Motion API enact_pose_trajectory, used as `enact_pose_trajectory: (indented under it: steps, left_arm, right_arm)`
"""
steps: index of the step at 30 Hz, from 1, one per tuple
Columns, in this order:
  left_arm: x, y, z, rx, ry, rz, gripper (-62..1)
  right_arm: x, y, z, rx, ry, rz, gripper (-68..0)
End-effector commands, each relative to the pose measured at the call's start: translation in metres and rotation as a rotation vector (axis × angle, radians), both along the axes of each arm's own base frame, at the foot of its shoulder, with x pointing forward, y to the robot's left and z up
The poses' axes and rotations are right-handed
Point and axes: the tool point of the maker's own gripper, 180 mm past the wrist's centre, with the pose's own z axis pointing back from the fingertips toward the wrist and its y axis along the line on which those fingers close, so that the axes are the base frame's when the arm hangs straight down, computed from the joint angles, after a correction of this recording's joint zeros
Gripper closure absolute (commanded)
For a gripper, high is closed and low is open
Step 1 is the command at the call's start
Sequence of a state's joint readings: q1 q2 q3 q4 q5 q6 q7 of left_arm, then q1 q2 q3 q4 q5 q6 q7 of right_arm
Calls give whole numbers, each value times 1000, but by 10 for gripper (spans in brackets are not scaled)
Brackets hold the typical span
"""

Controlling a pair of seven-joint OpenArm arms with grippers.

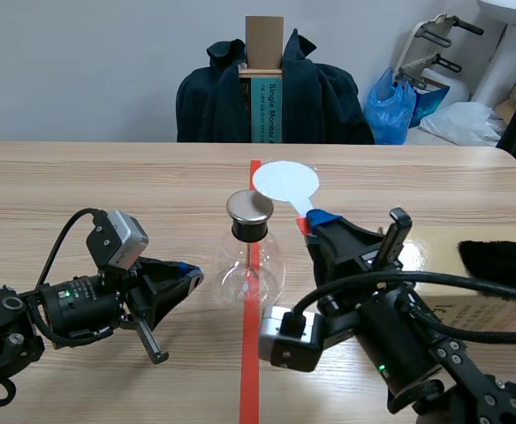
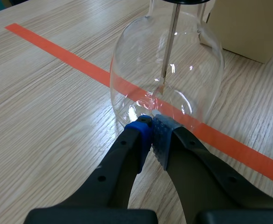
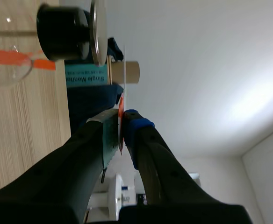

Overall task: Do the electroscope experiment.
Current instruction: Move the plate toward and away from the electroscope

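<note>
pale wall behind the wooden table, dark jacket and blue bag beyond.

Wooden table: glass flask, cardboard box

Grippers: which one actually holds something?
The right gripper, shut on the white disc paddle; the left gripper, fingers shut on nothing, sits at the base of the glass flask.

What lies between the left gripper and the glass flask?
Nothing: in the left wrist view the left gripper sits shut just short of the glass flask.
</note>
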State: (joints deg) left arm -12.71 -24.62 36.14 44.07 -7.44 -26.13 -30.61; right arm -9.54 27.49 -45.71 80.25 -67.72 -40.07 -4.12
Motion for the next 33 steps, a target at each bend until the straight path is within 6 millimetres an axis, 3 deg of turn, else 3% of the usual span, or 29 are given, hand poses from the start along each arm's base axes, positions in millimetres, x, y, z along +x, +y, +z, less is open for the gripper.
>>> enact_pose_trajectory:
  steps: [1, 15, 33]
  left_arm:
    - [6, -5, 13, -30, -35, -3, -27]
    - [6, -5, 13, -30, -35, -3, -27]
    - [6, -5, 13, -30, -35, -3, -27]
  right_arm:
    - [2, 1, 10, -1, -41, 25, -7]
    - [-17, 25, 6, -7, -32, 154, -6]
    - [-8, 14, 8, -8, -37, 87, -7]
